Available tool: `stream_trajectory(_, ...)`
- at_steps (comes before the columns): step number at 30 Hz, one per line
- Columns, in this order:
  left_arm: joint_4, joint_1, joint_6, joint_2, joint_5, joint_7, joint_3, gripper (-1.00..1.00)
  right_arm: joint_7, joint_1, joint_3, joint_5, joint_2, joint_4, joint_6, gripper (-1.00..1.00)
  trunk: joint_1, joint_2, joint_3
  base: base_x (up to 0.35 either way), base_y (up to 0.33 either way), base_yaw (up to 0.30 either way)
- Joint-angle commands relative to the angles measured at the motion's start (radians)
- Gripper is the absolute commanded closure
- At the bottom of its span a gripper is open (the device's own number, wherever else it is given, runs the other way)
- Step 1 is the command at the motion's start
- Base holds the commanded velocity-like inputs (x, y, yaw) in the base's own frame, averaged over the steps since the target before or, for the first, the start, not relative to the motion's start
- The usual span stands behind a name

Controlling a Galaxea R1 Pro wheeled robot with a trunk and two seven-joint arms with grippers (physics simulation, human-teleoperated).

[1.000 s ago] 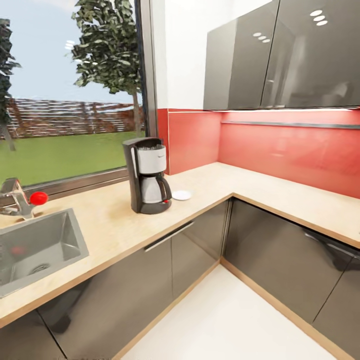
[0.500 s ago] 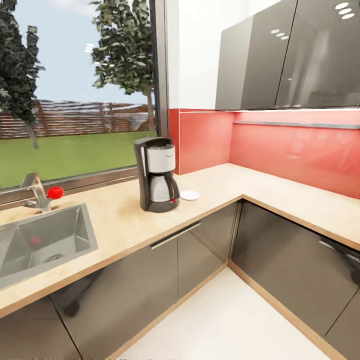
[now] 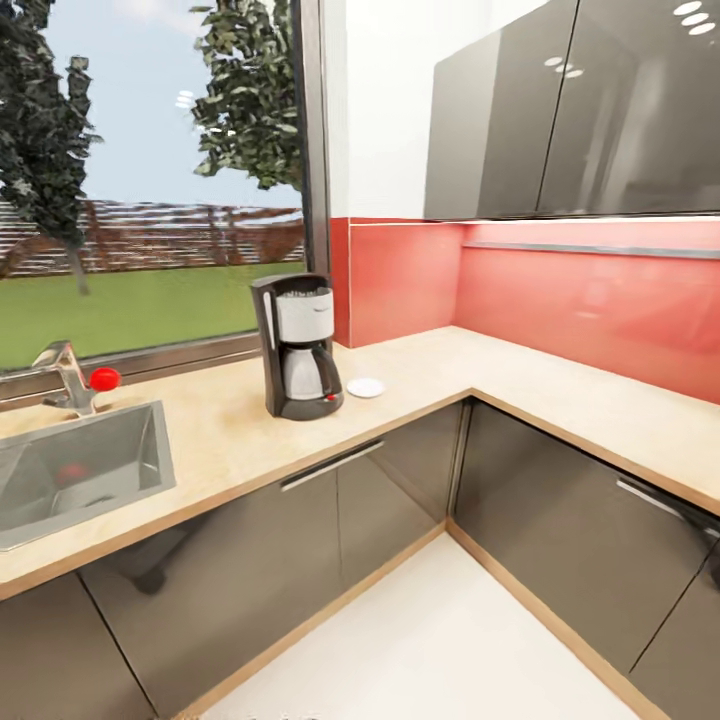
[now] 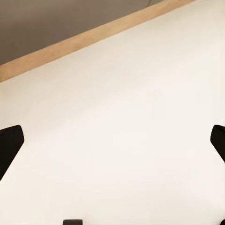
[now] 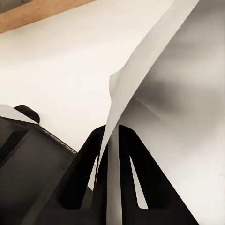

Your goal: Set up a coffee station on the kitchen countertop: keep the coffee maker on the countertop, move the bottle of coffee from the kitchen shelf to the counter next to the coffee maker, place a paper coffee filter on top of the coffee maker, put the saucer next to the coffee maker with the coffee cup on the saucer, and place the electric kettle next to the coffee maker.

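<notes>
Currently right gripper [image 5: 108, 154] pinches a paper coffee filter [image 5: 183, 93], left gripper [image 4: 112, 140] spread wide over floor; coffee maker [image 3: 296, 345] beside saucer [image 3: 365, 387], no readable labels

Open counter [image 3: 560, 385] right of the coffee maker [image 3: 296, 346], past the saucer [image 3: 365, 387] just beside it, running bare round the corner. Leftward, sink [image 3: 75, 475] and faucet [image 3: 68, 376] well apart from it. Overhead, wall cabinets [image 3: 570, 110] above the corner stretch.
</notes>
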Motion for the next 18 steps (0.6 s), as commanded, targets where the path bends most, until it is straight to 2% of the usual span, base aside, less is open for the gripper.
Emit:
stream_trajectory(1, -0.001, 0.0, -0.001, -0.001, 0.0, -0.006, 0.003, -1.0, 0.001, -0.001, 0.008, -0.008, -0.001, 0.001, -0.004, 1.0, 0.0, -0.001, -0.001, -0.008, -0.044, 0.229)
stream_trajectory(12, -0.001, 0.0, -0.001, 0.0, 0.001, -0.006, 0.003, -1.0, 0.001, -0.001, 0.008, -0.008, 0.0, 0.002, -0.004, 1.0, 0.0, -0.001, -0.001, -0.001, -0.008, 0.259)
stream_trajectory(18, 0.0, 0.0, -0.001, 0.0, 0.0, -0.006, 0.003, -1.0, 0.001, -0.001, 0.008, -0.008, -0.001, 0.002, -0.004, 1.0, 0.0, -0.001, -0.001, 0.0, -0.171, 0.051)
